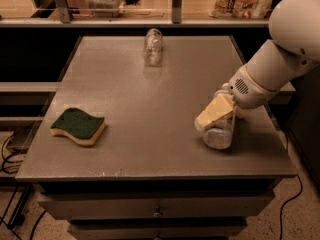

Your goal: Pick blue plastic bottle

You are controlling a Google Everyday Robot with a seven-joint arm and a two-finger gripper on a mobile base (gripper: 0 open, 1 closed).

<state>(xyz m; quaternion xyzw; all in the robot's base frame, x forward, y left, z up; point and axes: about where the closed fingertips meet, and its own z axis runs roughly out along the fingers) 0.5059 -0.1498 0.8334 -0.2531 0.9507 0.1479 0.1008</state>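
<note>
The blue plastic bottle (219, 136) lies on its side near the right front of the grey table (150, 99), its round end facing the camera. Most of its body is hidden under my gripper. My gripper (210, 116), cream-coloured at the end of the white arm (270, 69), reaches in from the right and sits right over the bottle's upper left side, low above the table top.
A green and yellow sponge (79, 126) lies at the table's left front. A smaller clear bottle (153, 45) lies at the far middle. Shelves with bags and a box stand behind the table. The table's right edge is close to the bottle.
</note>
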